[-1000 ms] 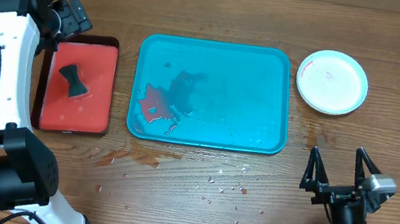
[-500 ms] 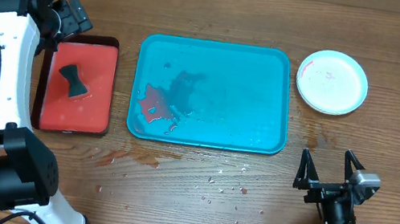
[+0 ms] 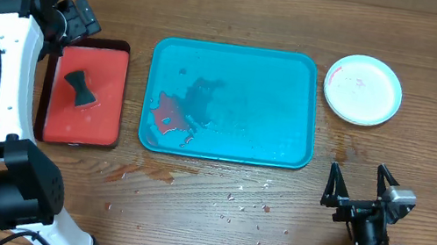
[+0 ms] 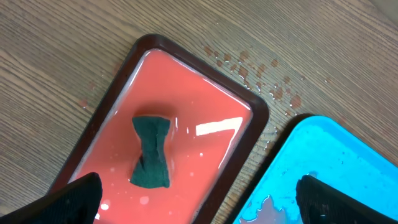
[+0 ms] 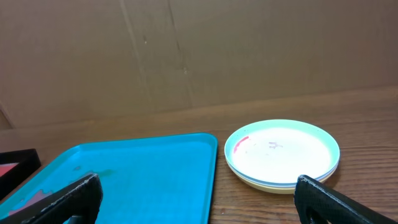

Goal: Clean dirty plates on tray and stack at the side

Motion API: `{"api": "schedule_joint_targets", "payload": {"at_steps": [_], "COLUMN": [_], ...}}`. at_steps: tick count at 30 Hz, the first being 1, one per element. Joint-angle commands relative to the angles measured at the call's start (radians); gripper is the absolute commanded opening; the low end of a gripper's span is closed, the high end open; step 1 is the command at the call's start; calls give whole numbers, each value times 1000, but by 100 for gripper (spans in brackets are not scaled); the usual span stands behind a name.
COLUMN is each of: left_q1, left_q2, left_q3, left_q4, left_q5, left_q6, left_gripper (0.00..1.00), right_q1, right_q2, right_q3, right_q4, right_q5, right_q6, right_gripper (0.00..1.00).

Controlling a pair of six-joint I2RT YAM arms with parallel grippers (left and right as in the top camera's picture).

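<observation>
The plates (image 3: 364, 89) sit stacked on the table right of the teal-blue tray (image 3: 296, 82), white on top with faint red smears; in the right wrist view the stack (image 5: 283, 152) shows teal and yellow rims beneath. The tray holds a red sauce puddle (image 3: 168, 114) and water, no plates; it also shows in the right wrist view (image 5: 143, 168) and left wrist view (image 4: 348, 162). My left gripper (image 4: 196, 199) is open and empty over the red tray's back edge. My right gripper (image 3: 361, 187) is open and empty, near the front edge, below the stack.
A dark-rimmed red tray (image 3: 112, 69) of reddish liquid stands left of the teal tray, with a dark green sponge (image 3: 80, 90) lying in it, also in the left wrist view (image 4: 151, 151). Water drops (image 3: 232, 200) speckle the wood in front of the teal tray.
My right gripper has moved down and slightly left, staying open. The left arm, the plates and both trays have not moved.
</observation>
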Motion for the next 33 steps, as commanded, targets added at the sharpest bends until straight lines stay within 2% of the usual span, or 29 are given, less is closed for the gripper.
{"api": "schedule_joint_targets", "payload": {"at_steps": [1, 18, 26, 29, 33], "left_q1": [-7, -7, -7, -26, -72], "left_q2": [8, 8, -10, -65, -222], "left_q3": [6, 6, -16, -86, -303], "left_q4": [0, -1, -58, -1, 212], "left_q5": [4, 4, 21, 24, 36], "left_q6": [8, 9, 26, 27, 78], "left_gripper": [100, 100, 100, 100, 100], "right_q1": [5, 5, 5, 5, 5], "right_q2": [-11, -11, -11, -11, -11], "right_q3": [-11, -11, -11, -11, -11], "right_q4": [5, 5, 5, 5, 5], "right_q5": [10, 10, 10, 10, 10], "right_q6": [-7, -7, -7, -7, -7], "right_gripper": [100, 100, 100, 100, 100]}}
